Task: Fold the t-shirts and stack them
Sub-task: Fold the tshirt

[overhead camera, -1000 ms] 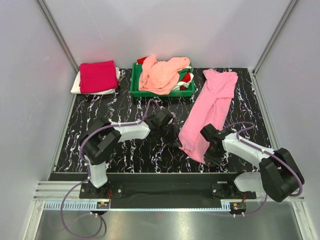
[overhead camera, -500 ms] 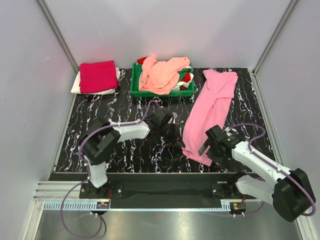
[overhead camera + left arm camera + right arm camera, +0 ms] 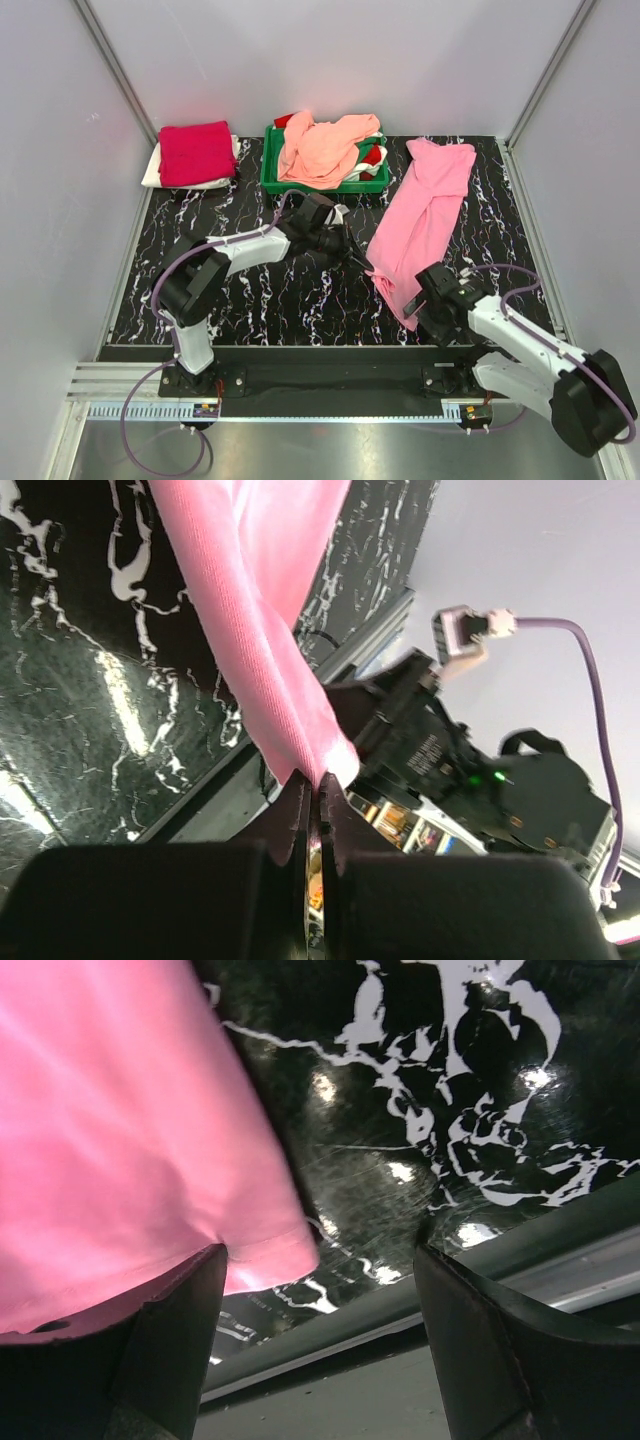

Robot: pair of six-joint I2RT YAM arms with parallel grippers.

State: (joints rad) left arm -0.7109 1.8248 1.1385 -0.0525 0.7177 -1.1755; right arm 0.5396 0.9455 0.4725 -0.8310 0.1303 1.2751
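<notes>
A bubblegum pink t-shirt (image 3: 425, 205) lies in a long strip from the back right towards the front middle of the black marbled table. My left gripper (image 3: 360, 257) is shut on its left hem edge, and in the left wrist view the pink cloth (image 3: 260, 630) runs straight into the closed fingertips of that gripper (image 3: 318, 785). My right gripper (image 3: 425, 305) stands open at the shirt's near corner. The pink hem (image 3: 120, 1140) lies against the left finger (image 3: 175, 1330), nothing pinched. A crimson t-shirt (image 3: 197, 150) sits folded on a white one at the back left.
A green tray (image 3: 268, 175) at the back middle holds a crumpled peach t-shirt (image 3: 325, 148) with red and white cloth under it. Grey walls close in the table on three sides. The metal front rail (image 3: 400, 1310) runs just beneath the right gripper.
The right gripper opened, let go of the pink hem and stayed at the shirt's near corner. The left gripper pulled its edge slightly back, narrowing the shirt's near end.
</notes>
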